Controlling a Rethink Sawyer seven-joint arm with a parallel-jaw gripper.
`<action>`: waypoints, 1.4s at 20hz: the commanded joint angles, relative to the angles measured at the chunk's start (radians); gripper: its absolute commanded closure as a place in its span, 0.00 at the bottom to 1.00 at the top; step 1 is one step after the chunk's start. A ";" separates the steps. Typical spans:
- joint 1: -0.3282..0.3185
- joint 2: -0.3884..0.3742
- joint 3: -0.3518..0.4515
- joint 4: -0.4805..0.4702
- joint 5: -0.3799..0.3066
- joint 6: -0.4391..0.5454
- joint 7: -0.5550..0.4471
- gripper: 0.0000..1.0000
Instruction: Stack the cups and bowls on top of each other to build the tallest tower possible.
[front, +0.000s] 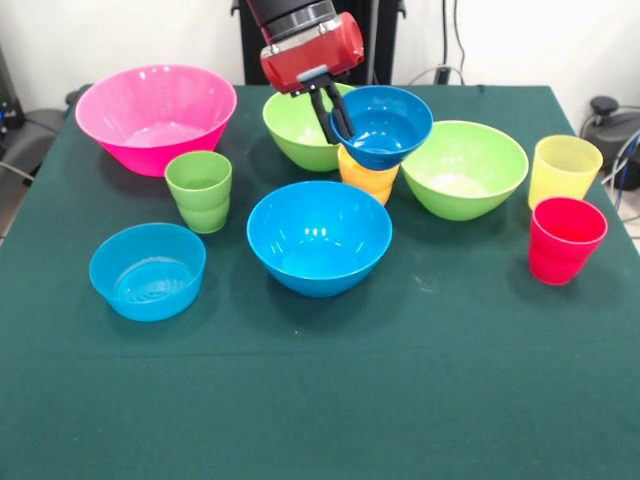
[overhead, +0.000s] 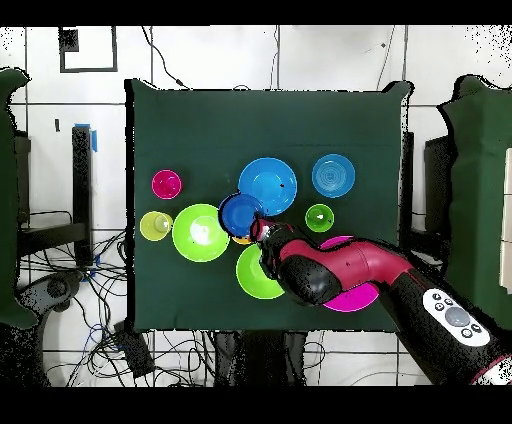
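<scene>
My gripper (front: 336, 118) is shut on the near-left rim of the small dark blue bowl (front: 385, 125), one finger inside and one outside. The bowl is tilted and sits right over the orange-yellow cup (front: 368, 178), hiding its top; I cannot tell whether they touch. In the overhead view the gripper (overhead: 258, 226) meets the dark blue bowl (overhead: 240, 213). The green cup (front: 199, 190), pale yellow cup (front: 564, 170) and red cup (front: 565, 240) stand upright and apart. The bright blue bowl (front: 318, 237) is at the centre.
The pink bowl (front: 155, 115) is at the back left and the light blue bowl (front: 147, 270) at the front left. One lime green bowl (front: 292, 130) stands behind the gripper and another (front: 462, 170) to the right. The arm (overhead: 340, 270) covers part of the pink bowl from above.
</scene>
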 joint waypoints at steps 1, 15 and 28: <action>0.054 0.014 -0.054 -0.001 -0.083 -0.009 -0.031 1.00; 0.020 0.031 -0.045 0.001 -0.091 0.014 -0.052 1.00; 0.034 0.002 -0.073 0.027 -0.082 0.004 -0.027 1.00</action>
